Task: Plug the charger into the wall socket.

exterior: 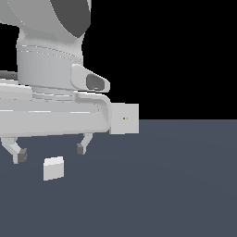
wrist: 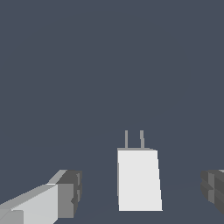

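Note:
The charger (exterior: pixel 53 168) is a small light-grey block lying on the dark floor. In the wrist view the charger (wrist: pixel 138 179) shows two thin prongs sticking out of one end. My gripper (exterior: pixel 50 152) hangs open just above it, one finger on each side, not touching it. In the wrist view the gripper (wrist: pixel 142 197) straddles the block with wide gaps to both dark pads. The wall socket (exterior: pixel 125 119) is an upright pale square plate with a tiny orange dot, standing farther back toward the exterior view's right, partly covered by my arm.
My large white arm body (exterior: pixel 51 106) fills the upper part of the exterior view's left and hides the socket's near edge. A flat dark grey floor (exterior: pixel 176 185) stretches around both things.

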You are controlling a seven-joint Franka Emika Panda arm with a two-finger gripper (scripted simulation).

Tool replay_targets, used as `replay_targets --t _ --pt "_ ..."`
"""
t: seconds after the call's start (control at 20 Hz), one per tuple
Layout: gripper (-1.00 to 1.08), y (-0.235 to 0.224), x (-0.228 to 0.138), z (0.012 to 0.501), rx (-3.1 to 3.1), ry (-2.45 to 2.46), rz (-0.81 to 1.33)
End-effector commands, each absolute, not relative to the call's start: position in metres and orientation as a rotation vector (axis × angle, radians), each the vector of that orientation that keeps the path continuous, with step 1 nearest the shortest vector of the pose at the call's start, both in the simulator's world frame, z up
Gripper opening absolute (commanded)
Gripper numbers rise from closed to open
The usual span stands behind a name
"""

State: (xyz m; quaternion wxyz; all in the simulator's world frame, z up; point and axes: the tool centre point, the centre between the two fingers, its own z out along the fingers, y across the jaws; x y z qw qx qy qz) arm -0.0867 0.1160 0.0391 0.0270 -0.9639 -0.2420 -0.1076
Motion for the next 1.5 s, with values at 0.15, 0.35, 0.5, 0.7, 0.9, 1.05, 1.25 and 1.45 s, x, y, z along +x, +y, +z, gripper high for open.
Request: replay_targets --t 0.15,0.35,0.5,0.7,0.9,1.05,1.25,1.45 --pt "1.0 0.116 -0.087 0.018 -2.977 -0.749 -0.332" --pt "1.0 0.116 -0.087 0.012 -2.977 -0.75 -0.333" --pt "-1.0 0.116 -0.087 0.012 -2.977 -0.75 -0.333" --pt "-1.0 0.116 -0.087 0.012 -2.977 -0.75 -0.333" --pt "-1.0 0.116 -0.087 0.012 -2.977 -0.75 -0.333" --pt "-1.0 0.116 -0.086 0.012 -2.977 -0.75 -0.333" --pt "-1.0 0.108 -0.081 0.016 -2.98 -0.742 -0.334" --pt "-1.0 0.094 -0.071 0.024 -2.985 -0.727 -0.334"
